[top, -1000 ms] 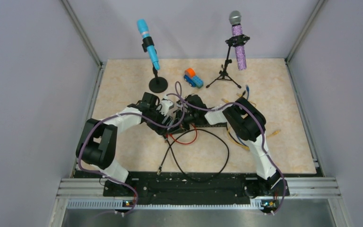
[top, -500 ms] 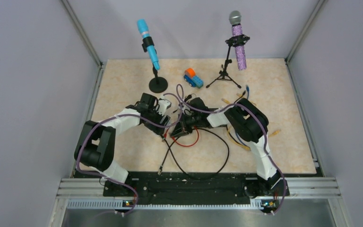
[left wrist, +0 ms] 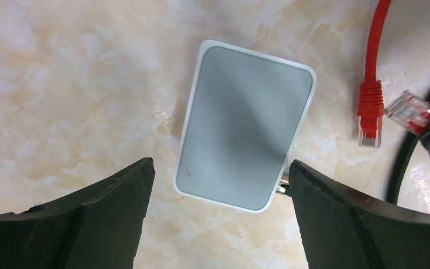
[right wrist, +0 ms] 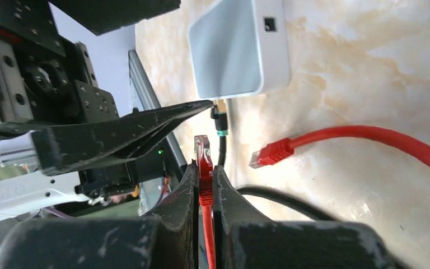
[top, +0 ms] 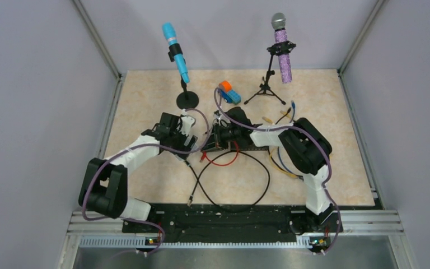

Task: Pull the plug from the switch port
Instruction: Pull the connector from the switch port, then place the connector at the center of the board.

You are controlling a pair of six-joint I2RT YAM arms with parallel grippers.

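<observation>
My right gripper (right wrist: 204, 168) is shut on a red cable's plug (right wrist: 203, 159). The plug's clear tip sticks out free beyond the fingertips, in no socket. In the top view the right gripper (top: 219, 137) sits mid-table. A second red plug (right wrist: 269, 152) lies loose on the table. My left gripper (left wrist: 219, 168) is open and hovers over a small white flat box (left wrist: 246, 126), one finger on each side. In the top view the left gripper (top: 185, 145) is left of the right one. The flat black switch box and its port cannot be made out.
A black cable (top: 235, 182) loops toward the near edge. A red cable (top: 219, 161) curls below the grippers. A blue microphone (top: 174, 50), a purple microphone on a tripod (top: 280, 53) and a toy truck (top: 229, 93) stand at the back. Yellow cables (top: 280, 167) lie at the right.
The two grippers have moved slightly apart. The left arm drew back to the left; the right gripper moved toward the back with the red plug in it.
</observation>
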